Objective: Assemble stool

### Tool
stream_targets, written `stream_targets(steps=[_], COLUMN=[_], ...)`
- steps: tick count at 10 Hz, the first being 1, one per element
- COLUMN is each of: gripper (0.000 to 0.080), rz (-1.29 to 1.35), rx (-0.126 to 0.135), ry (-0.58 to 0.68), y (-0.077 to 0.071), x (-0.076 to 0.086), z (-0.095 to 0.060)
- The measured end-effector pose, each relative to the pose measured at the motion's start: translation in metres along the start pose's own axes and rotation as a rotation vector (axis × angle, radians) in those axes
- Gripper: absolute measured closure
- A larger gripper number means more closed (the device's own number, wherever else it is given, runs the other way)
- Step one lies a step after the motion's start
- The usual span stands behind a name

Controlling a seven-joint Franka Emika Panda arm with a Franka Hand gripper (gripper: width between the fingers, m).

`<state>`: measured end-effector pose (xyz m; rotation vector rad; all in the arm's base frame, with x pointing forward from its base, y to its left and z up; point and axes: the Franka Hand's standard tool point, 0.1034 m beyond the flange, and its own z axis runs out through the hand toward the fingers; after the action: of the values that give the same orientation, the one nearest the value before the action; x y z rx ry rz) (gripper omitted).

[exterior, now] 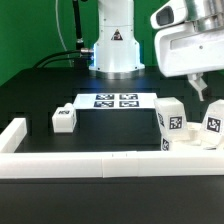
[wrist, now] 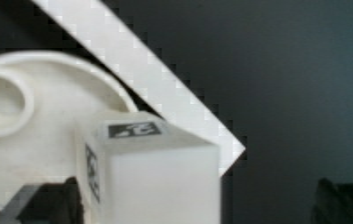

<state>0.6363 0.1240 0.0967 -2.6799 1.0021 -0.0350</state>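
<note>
Three blocky legs show: a lone leg (exterior: 63, 118) sits on the black counter (exterior: 115, 132) toward the exterior view's left, near the marker board (exterior: 113, 100), while two upright legs (exterior: 170, 122) (exterior: 212, 122) stand at the round seat (wrist: 57, 112) beside the rail (exterior: 100, 163). Above them hovers the end effector (exterior: 197, 90), spread wide, gripping nothing.

Gripper (exterior: 197, 90) above two legs (exterior: 170, 120) — upright, third leg (exterior: 64, 118) apart

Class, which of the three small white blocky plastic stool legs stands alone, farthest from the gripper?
The white leg on the exterior view's left; the other two legs stand close together at the right, near the gripper.
</note>
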Motion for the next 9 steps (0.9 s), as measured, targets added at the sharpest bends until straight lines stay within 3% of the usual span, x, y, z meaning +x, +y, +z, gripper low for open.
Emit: stream_targets(steps=[4, 5, 7, 9], gripper=[0.0151, 0.0151, 0.0151, 0.0151], rz=[-0.266, -0.511, -0.89, -1.044], rx=[-0.018, -0.085, -0.174, -0.184], ry=[0.006, -0.002, -0.056, -0.099], y=[0.002, 0.002, 0.005, 0.016], x=[0.003, 0.0, -0.008, -0.001], z=[-0.001, -0.002, 0.009, 0.018])
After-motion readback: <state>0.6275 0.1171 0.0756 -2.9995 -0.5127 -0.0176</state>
